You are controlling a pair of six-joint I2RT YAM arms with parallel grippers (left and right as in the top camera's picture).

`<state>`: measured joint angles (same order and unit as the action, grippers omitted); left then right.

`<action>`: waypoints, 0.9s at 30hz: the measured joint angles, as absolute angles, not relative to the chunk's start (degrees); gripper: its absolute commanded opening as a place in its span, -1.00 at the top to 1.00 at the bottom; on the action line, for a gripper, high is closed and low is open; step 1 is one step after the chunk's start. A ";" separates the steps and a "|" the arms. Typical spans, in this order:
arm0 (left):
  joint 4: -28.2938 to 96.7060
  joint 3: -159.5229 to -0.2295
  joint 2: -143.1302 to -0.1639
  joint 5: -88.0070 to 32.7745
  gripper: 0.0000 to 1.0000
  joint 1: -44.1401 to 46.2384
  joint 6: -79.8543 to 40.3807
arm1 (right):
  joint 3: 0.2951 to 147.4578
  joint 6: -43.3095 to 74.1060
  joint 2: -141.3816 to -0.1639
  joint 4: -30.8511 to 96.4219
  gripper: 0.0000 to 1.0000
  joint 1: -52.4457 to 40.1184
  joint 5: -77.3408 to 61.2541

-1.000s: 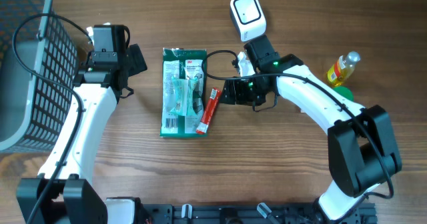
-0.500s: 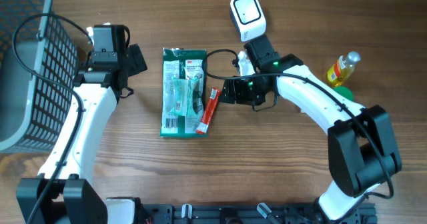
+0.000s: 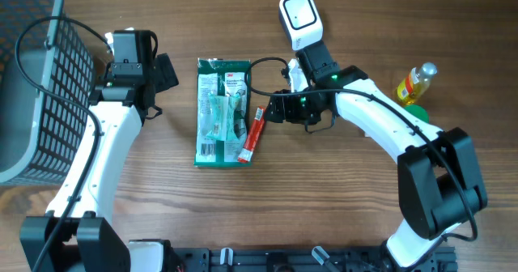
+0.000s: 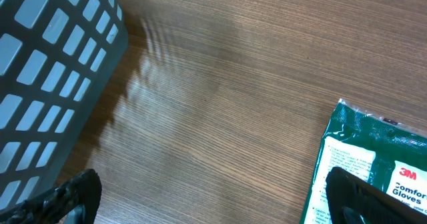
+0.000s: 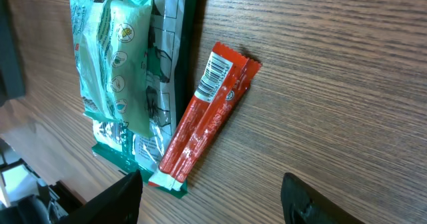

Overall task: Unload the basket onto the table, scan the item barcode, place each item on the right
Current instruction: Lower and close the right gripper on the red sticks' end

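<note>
A red stick packet (image 3: 255, 133) lies on the table, its lower end overlapping the right edge of a green glove package (image 3: 222, 110). In the right wrist view the red stick packet (image 5: 205, 117) shows a barcode (image 5: 215, 75) at its upper end. My right gripper (image 3: 273, 110) hangs open just right of the packet, holding nothing; the right gripper (image 5: 213, 211) has its fingers (image 5: 112, 201) partly apart. The white scanner (image 3: 299, 18) stands at the back. My left gripper (image 3: 168, 74) is open left of the glove package (image 4: 377, 161), and the left gripper (image 4: 217, 207) holds nothing.
A grey mesh basket (image 3: 32, 78) fills the far left, and the basket (image 4: 47, 71) also shows in the left wrist view. A small yellow bottle (image 3: 414, 82) lies at the right. A black cable (image 3: 263, 65) runs from the right arm across the glove package's top corner.
My right gripper has opened a little wider and edged slightly toward the red packet. The left arm and the items have not moved.
</note>
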<state>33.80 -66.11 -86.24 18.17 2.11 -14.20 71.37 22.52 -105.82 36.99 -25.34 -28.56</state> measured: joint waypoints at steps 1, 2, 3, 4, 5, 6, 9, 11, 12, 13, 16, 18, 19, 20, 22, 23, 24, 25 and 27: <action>33.80 -66.11 -86.24 18.17 -1.00 2.13 -14.20 | 71.37 22.52 -105.82 36.99 -0.34 -25.34 -28.42; 33.80 -66.11 -86.24 18.17 -1.00 2.13 -14.20 | 71.37 22.52 -105.82 36.97 -0.34 -25.36 -28.42; 33.80 -66.11 -86.24 18.17 -1.00 2.13 -14.20 | 71.37 22.52 -105.82 36.97 -0.34 -25.34 -28.42; 33.80 -66.11 -86.24 18.17 -1.00 2.13 -14.20 | 71.37 22.52 -105.82 36.95 -0.34 -25.36 -28.27; 33.80 -66.11 -86.24 18.17 -1.00 2.13 -14.20 | 71.37 22.52 -105.82 36.97 -0.34 -25.34 -28.01; 33.80 -66.11 -86.24 18.17 -1.00 2.13 -14.20 | 71.37 22.55 -105.82 36.99 -0.34 -25.34 -27.86; 33.80 -66.11 -86.24 18.17 -1.00 2.11 -14.20 | 71.37 22.76 -105.82 37.32 -0.34 -25.36 -26.89; 33.80 -66.11 -86.24 18.17 -1.00 2.13 -14.20 | 71.37 23.07 -105.82 37.91 -0.34 -25.34 -26.65; 33.80 -66.11 -86.24 18.17 -1.00 2.13 -14.20 | 71.37 23.18 -105.82 38.11 -0.34 -25.34 -26.55; 33.80 -66.11 -86.24 18.17 -1.00 2.13 -14.20 | 71.37 23.20 -105.82 38.20 -0.34 -25.36 -26.50; 33.80 -66.11 -86.24 18.17 -1.00 2.13 -14.20 | 71.37 24.21 -105.82 38.09 -0.32 -25.36 -26.48; 33.80 -66.11 -86.24 18.17 -1.00 2.11 -14.20 | 71.37 24.53 -105.82 37.45 -0.25 -25.36 -26.48; 33.80 -66.11 -86.26 18.17 -1.00 2.13 -14.20 | 71.37 24.71 -105.84 37.19 -0.21 -25.34 -26.52; 33.80 -66.11 -86.24 18.17 -1.00 2.13 -14.20 | 71.37 24.97 -105.89 37.21 -0.07 -25.36 -26.96; 33.80 -66.11 -86.24 18.17 -1.00 2.13 -14.20 | 71.37 25.21 -106.04 37.32 0.07 -25.43 -27.55; 33.80 -66.11 -86.24 18.17 -1.00 2.13 -14.20 | 71.37 25.36 -106.13 37.50 0.10 -25.56 -27.90; 33.80 -66.11 -86.24 18.17 -1.00 2.13 -14.20 | 71.37 25.54 -106.45 37.65 0.15 -25.78 -28.10; 33.80 -66.11 -86.24 18.17 -1.00 2.13 -14.20 | 71.37 26.00 -106.91 37.60 0.32 -26.17 -28.32; 33.80 -66.11 -86.24 18.17 -1.00 2.13 -14.20 | 71.35 27.46 -108.20 37.17 0.53 -27.51 -28.51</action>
<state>33.80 -66.11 -86.24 18.17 2.13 -14.20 71.35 27.46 -108.20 37.17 -27.51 -28.51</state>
